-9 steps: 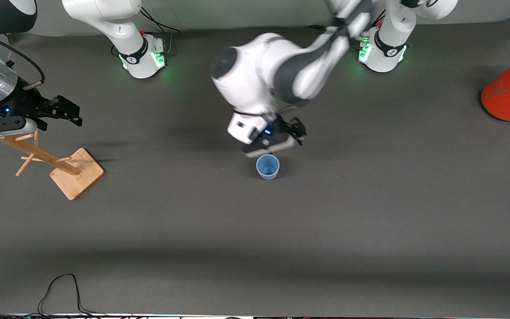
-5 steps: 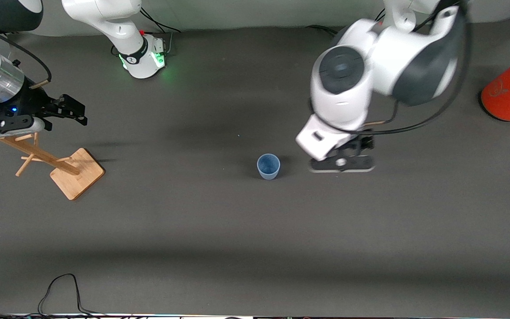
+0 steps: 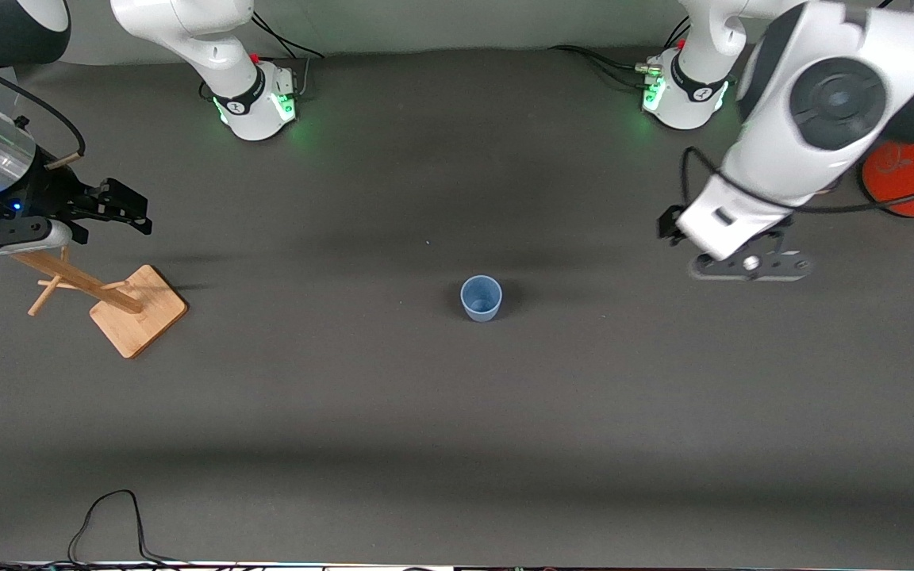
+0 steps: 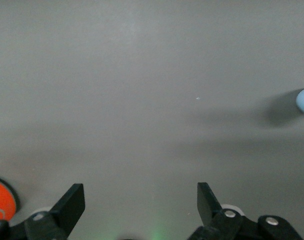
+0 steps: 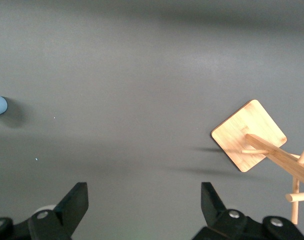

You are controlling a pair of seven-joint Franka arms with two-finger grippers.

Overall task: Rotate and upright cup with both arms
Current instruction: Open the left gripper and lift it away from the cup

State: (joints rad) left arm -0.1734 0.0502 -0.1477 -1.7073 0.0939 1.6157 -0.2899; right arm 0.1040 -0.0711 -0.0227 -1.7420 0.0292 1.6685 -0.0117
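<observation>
Cup (image 3: 481, 297): light blue, upright with its mouth up, standing alone on the dark grey surface (image 3: 457, 412) about midway between the two arms' ends; nothing touches it.
Left claw (image 3: 750, 266): up in the air over bare surface, well apart from the cup toward the left arm's end; in the left wrist view its two fingers (image 4: 72, 202) stand wide apart with nothing between them.
Right claw (image 3: 120, 208): well apart from the cup toward the right arm's end, over the surface just beside the wooden stand; fingers (image 5: 77, 200) spread wide and empty in the right wrist view.
Wooden stand (image 3: 120, 305): square base on the surface, pegged post upright, well apart from the cup at the right arm's end.
Orange-red cylinder (image 3: 913, 178): well apart from the cup at the left arm's end, partly hidden by the left arm.
</observation>
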